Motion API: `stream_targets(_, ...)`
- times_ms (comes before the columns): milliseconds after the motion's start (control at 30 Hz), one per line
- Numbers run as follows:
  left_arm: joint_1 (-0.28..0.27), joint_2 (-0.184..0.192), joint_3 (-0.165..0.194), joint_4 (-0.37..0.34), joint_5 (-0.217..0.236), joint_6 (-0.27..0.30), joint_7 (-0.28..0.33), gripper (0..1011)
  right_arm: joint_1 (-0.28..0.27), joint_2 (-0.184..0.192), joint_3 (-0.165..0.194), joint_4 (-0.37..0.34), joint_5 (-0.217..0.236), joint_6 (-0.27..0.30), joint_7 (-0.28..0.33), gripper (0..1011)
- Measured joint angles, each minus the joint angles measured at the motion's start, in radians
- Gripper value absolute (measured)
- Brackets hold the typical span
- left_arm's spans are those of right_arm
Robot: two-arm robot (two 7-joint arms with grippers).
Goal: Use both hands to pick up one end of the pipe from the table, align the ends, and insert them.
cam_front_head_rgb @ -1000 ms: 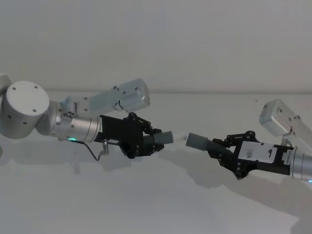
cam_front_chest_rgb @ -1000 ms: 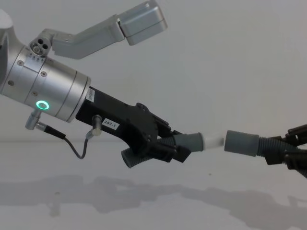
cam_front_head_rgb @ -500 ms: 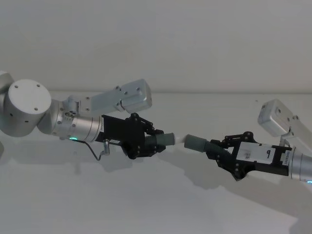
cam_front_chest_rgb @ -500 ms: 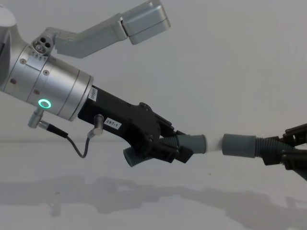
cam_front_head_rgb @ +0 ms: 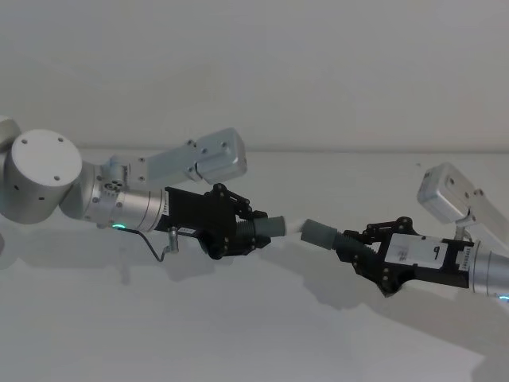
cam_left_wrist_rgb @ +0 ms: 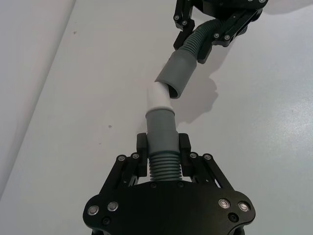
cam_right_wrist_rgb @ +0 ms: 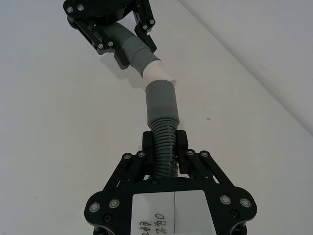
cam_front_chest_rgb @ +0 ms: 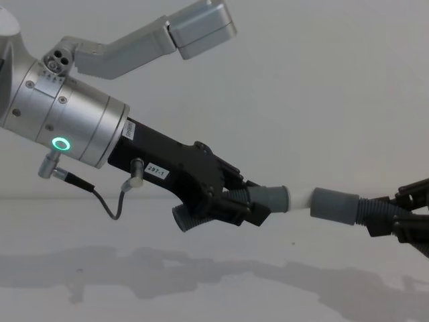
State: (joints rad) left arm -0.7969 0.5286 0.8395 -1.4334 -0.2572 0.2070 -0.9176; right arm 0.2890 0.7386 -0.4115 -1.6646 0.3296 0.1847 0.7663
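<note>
Both pipe pieces are held above the white table (cam_front_head_rgb: 238,326). My left gripper (cam_front_head_rgb: 246,231) (cam_left_wrist_rgb: 163,147) (cam_front_chest_rgb: 238,204) is shut on the grey cuff of one piece (cam_left_wrist_rgb: 161,128), whose white insert (cam_left_wrist_rgb: 159,95) (cam_front_chest_rgb: 298,198) sticks out of it. My right gripper (cam_front_head_rgb: 362,251) (cam_right_wrist_rgb: 164,143) is shut on the ribs of the other piece (cam_right_wrist_rgb: 161,103), its grey cuff (cam_front_head_rgb: 320,233) (cam_front_chest_rgb: 333,204) facing the insert. The insert's tip sits at the cuff's mouth, with the two pieces slightly angled to each other. Whether the tip is inside I cannot tell.
A small dark speck (cam_left_wrist_rgb: 108,127) marks the table under the pipes. The arms' shadows (cam_front_chest_rgb: 201,268) lie on the surface below. A plain pale wall (cam_front_head_rgb: 318,72) stands behind the table's far edge.
The gap between the white insert and the facing cuff is about the same: the two grippers have hardly moved.
</note>
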Motion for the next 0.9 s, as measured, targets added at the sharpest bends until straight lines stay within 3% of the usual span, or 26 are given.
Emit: stream_targets(900,-0.036,0.002,0.043,0.021,-0.004,-0.005,-0.025,365,0.036,-0.002,-0.014,0.008,0.038,0.005,0.003,264)
